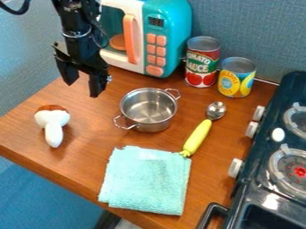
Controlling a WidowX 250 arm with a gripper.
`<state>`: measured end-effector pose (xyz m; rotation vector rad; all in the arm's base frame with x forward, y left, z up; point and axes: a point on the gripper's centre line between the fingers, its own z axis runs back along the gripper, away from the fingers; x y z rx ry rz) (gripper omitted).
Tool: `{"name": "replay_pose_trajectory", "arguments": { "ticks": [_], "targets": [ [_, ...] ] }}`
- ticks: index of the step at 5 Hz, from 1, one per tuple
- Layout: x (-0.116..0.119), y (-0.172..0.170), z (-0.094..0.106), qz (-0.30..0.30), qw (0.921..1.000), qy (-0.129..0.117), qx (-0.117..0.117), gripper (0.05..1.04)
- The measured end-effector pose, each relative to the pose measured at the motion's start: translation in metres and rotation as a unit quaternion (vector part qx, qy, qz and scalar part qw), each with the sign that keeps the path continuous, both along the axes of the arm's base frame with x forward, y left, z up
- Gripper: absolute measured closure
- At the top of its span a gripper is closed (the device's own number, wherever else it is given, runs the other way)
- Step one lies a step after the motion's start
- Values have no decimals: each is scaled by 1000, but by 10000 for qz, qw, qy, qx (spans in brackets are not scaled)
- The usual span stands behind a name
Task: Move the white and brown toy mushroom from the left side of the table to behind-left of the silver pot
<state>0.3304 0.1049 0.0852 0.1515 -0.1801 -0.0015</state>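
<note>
Claw point(82, 89) near shiny silver pot point(148, 110)

Pot point(149, 108) centres the surface point(87, 154) | microwave point(145, 40) at twelve | can point(202, 62) at one, second can point(236, 78) at two | spoon point(201, 129) at four, stove point(263, 172) beyond | cloth point(145, 181) at six | mushroom point(53, 123) at nine!

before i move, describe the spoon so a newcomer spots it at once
Find the black stove on the right. Between it and the steel pot lies the spoon, handle end at the teal cloth. Its yellow handle sets it apart from the all-metal pot.
</note>
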Motion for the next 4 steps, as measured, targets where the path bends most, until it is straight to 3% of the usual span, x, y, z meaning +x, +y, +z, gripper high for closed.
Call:
{"name": "replay_pose_trajectory", "arguments": {
  "ticks": [1,2,3,4],
  "targets": [
    [-5,-2,-13,34,9998,195,-54,83],
    [-22,2,-10,378,9990,167,174,83],
    [-40,5,12,494,9978,-60,434,83],
    [-52,3,12,487,9979,28,426,83]
  ]
}}
